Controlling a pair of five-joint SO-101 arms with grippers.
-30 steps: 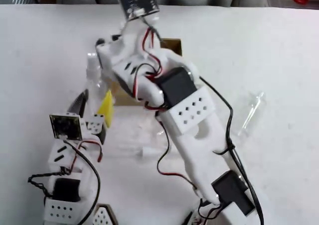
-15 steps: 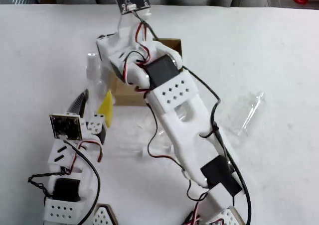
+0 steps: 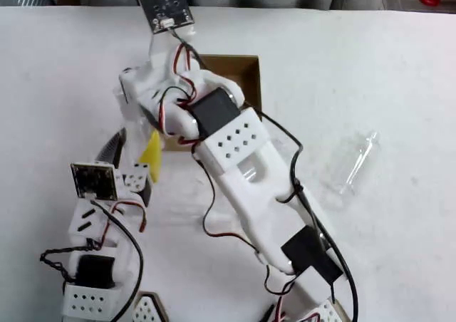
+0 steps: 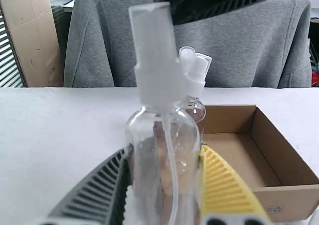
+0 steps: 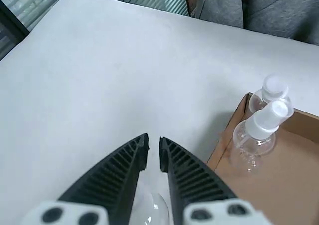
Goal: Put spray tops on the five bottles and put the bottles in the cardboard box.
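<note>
High view: the right arm (image 3: 242, 165) has swung left over the last second, off the box (image 3: 244, 69), so more of the box floor shows; its wrist now hangs over the left claw (image 3: 137, 140), near the box's left end; a loose bottle (image 3: 358, 162) lies on its side on the desk (image 3: 399, 87), well to the right.

Left wrist view: the left claw's grey and yellow jaws are clamped on an upright bottle (image 4: 159, 140); a spray top (image 4: 152, 46) sits on its neck; two capped bottles (image 4: 195, 73) stand at the box's left end.

Right wrist view: the right claw (image 5: 153, 145) has its black jaws almost together, nothing between them, over bare desk beside the box.

Judgement: this looks like a third bottle getting its top, close to boxing; others remain.
</note>
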